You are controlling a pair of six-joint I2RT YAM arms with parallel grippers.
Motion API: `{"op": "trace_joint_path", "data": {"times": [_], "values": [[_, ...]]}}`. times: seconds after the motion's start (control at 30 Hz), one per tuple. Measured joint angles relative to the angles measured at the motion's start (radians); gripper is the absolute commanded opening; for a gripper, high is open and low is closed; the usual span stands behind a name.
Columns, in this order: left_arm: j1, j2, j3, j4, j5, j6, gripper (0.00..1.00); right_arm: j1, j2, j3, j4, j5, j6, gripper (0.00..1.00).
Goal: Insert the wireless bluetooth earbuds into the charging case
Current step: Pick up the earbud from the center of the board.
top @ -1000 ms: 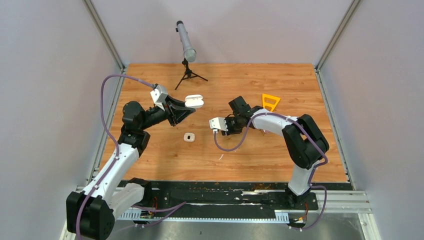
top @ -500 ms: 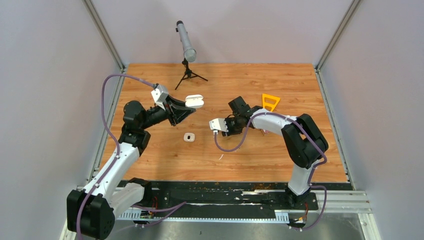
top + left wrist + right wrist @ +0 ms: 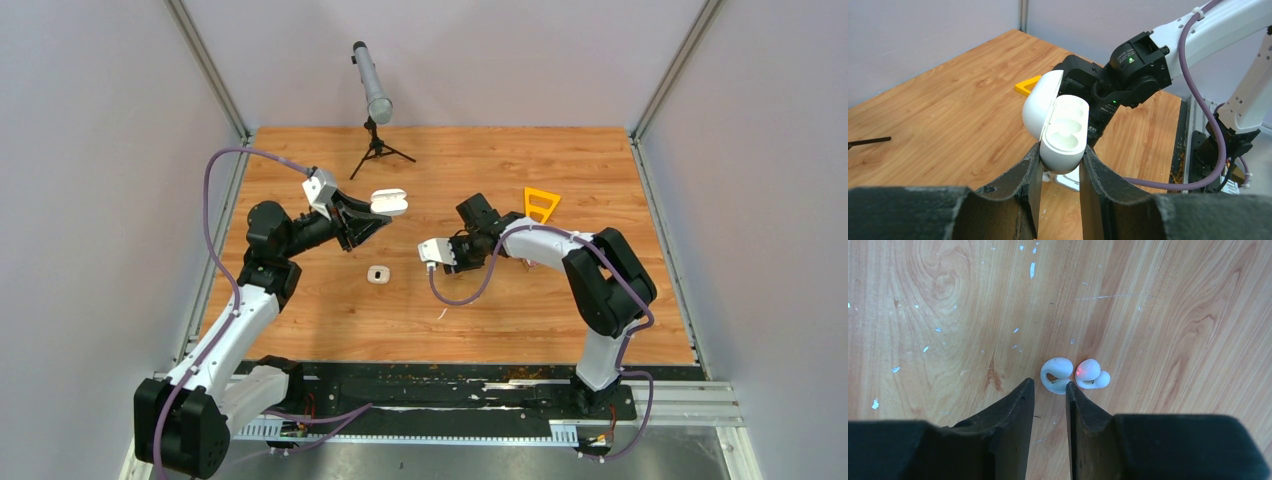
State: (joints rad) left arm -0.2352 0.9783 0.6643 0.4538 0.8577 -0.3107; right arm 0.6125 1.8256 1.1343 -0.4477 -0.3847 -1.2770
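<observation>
My left gripper [image 3: 1060, 156] is shut on the base of a white charging case [image 3: 1064, 131] with its lid open and both wells empty, held above the table; it also shows in the top view [image 3: 388, 203]. My right gripper [image 3: 1048, 385] points down at the table with its jaws a narrow gap apart and nothing between them. Two white earbuds lie side by side just past its fingertips: the left one [image 3: 1057, 373] at the gap, the right one [image 3: 1091, 374] glowing red. The right arm hides them in the top view.
A second small white case [image 3: 378, 274] lies on the wood table between the arms. An orange triangle [image 3: 541, 203] lies behind the right arm. A grey cylinder on a black tripod [image 3: 374, 92] stands at the back. Grey walls close in both sides.
</observation>
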Motion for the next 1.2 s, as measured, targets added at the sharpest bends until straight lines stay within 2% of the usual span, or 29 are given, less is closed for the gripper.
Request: {"op": "trace_joint_path", "data": {"times": [0.43, 1.2], "values": [[0.0, 0.0, 0.0, 0.0, -0.003, 0.0, 0.0, 0.003, -0.065, -0.001, -0.018, -0.014, 0.0, 0.31], [0.0, 0.0, 0.0, -0.001, -0.003, 0.001, 0.0, 0.015, -0.012, -0.001, -0.062, -0.018, -0.02, 0.34]]}}
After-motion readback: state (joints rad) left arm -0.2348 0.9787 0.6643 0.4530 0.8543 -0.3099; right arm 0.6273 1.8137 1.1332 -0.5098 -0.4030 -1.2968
